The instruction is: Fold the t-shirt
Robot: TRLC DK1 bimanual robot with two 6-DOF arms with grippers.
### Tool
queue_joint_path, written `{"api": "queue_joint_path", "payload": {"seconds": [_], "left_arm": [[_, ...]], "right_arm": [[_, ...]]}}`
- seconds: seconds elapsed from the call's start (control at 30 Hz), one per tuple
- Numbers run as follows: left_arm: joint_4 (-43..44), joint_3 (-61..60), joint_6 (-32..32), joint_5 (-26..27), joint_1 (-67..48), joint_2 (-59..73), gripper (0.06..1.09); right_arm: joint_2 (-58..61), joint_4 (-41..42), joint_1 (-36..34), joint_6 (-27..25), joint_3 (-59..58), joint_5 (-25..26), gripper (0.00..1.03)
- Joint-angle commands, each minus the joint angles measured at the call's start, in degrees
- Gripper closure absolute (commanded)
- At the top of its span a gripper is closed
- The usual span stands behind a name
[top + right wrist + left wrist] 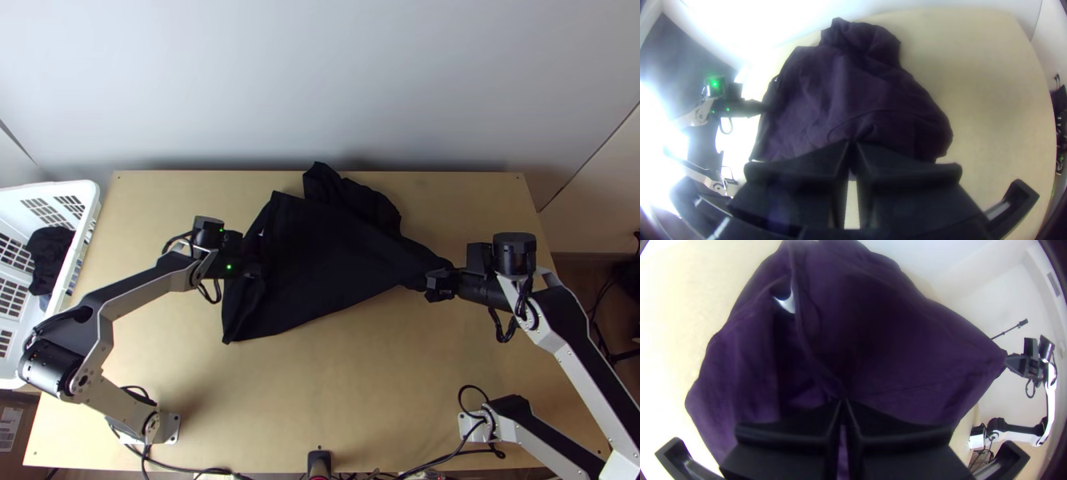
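Dark t-shirt (336,256) on the light wooden table (360,384), across its middle and toward the far edge. Partly spread: a broad, fairly smooth panel between the two claws, with a bunched lump of the same cloth beyond it, reaching the table's far edge. A corner points toward the near side on the left; small bright gap among the folds close to that side.

Left claw (258,272) at the t-shirt's left part, over the cloth. In its wrist view the fingertips (835,405) are pressed together, pinching a raised ridge of fabric that runs away from them.

Right claw (434,284) at the t-shirt's right end, where the cloth narrows to a point. In its wrist view the tips meet on the cloth's edge, nipping it. How much of the panel is off the tabletop, cannot tell.

White slatted basket (90,198) beside the table's left edge, overlapping it in the top view; dark clothing (50,252) heaped inside. Cables (184,469) run along the near edge, a small black device (318,462) at its middle. Pale wall (336,80) behind the far edge.
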Motion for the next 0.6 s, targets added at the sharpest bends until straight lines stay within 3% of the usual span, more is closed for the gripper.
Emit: {"api": "queue_joint_path", "payload": {"seconds": [0.0,0.3,0.57], "left_arm": [[-1.39,-3.52,1.92,-0.19,-0.57,-2.93,1.05],[-7.54,-6.34,1.39,-0.55,6.38,-16.38,1.05],[-15.54,2.72,-11.71,-0.63,9.36,-33.26,1.05]], "right_arm": [[-0.12,-0.6,-0.11,0.18,1.58,-0.02,0.99],[-3.1,-2.19,-2.57,0.79,4.92,0.06,0.99],[-9.08,-5.7,-5.12,1.85,11.68,0.24,0.99]]}}
